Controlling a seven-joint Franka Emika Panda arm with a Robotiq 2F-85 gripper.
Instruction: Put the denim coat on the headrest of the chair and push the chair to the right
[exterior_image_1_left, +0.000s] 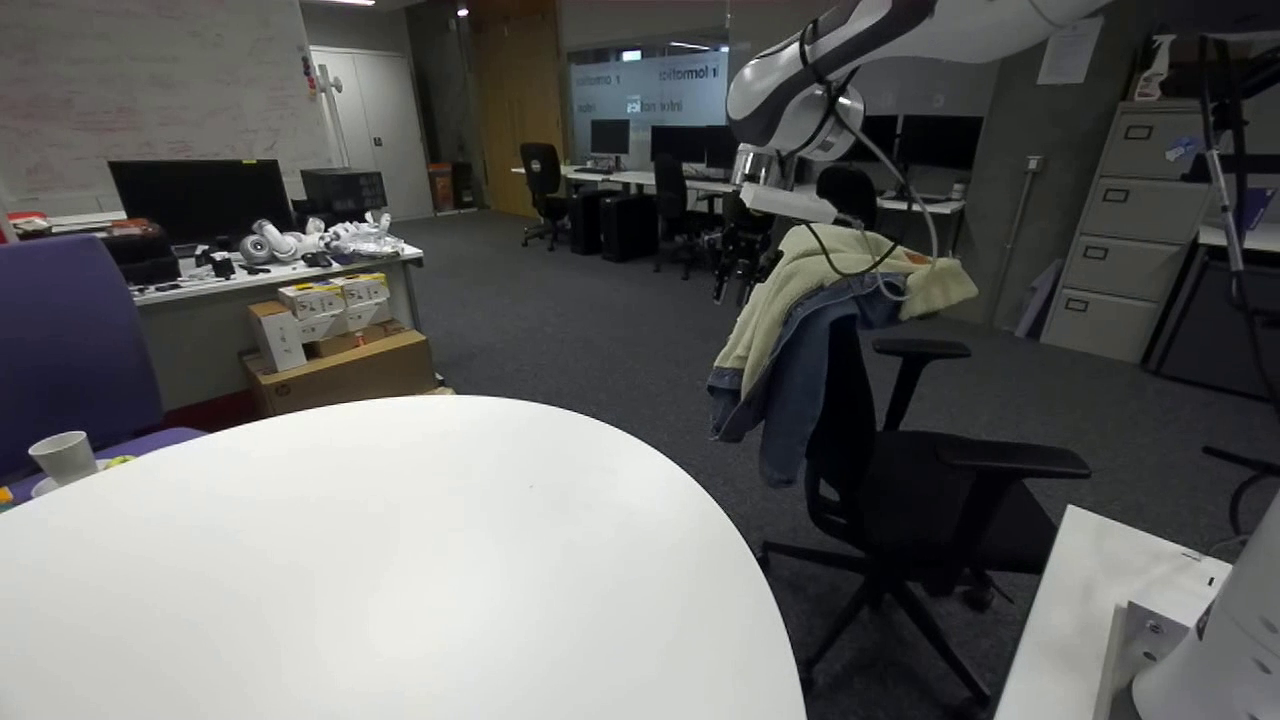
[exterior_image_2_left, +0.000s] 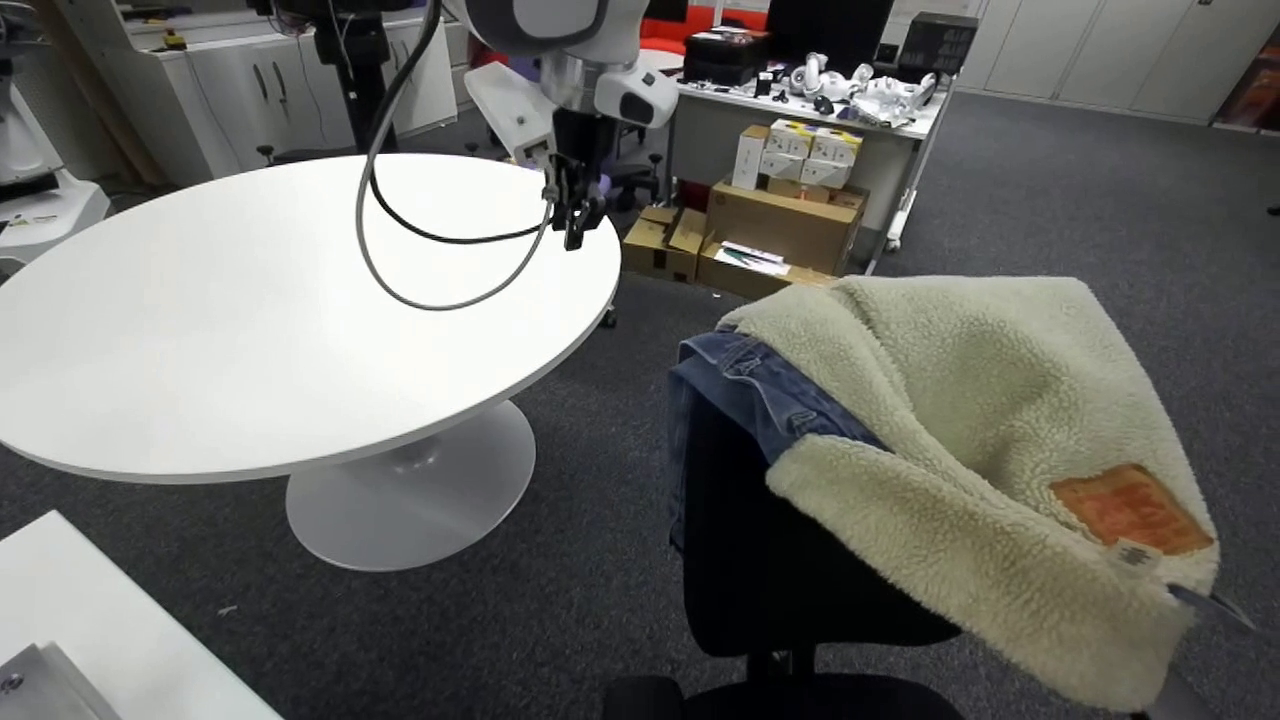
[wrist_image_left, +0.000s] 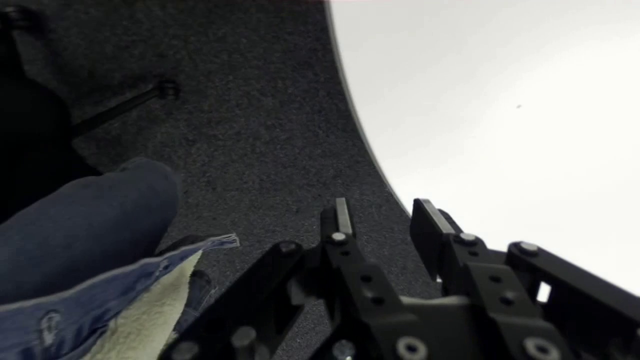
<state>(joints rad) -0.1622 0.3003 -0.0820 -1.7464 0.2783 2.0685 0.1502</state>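
Observation:
The denim coat (exterior_image_1_left: 765, 310) hangs over the top of the chair's backrest, cream lining outward. In an exterior view the coat (exterior_image_2_left: 1000, 370) spreads over the backrest, with blue denim showing at one side. The headrest is hidden beneath it. The black chair (exterior_image_1_left: 950, 510) stands beside the round table, and its backrest also shows in an exterior view (exterior_image_2_left: 790, 570). My gripper (exterior_image_2_left: 575, 235) is partly open and empty, away from the coat. In the wrist view the gripper (wrist_image_left: 380, 212) is above the gap between table and chair, with the coat (wrist_image_left: 90, 220) to the left.
The round white table (exterior_image_1_left: 430, 560) has its edge (wrist_image_left: 360, 125) under my gripper. A white surface (exterior_image_1_left: 1110, 590) lies near the robot base. Cardboard boxes (exterior_image_2_left: 770, 230) stand by a desk. A loose cable (exterior_image_2_left: 365, 240) hangs from the arm. Filing cabinets (exterior_image_1_left: 1140, 230) stand behind.

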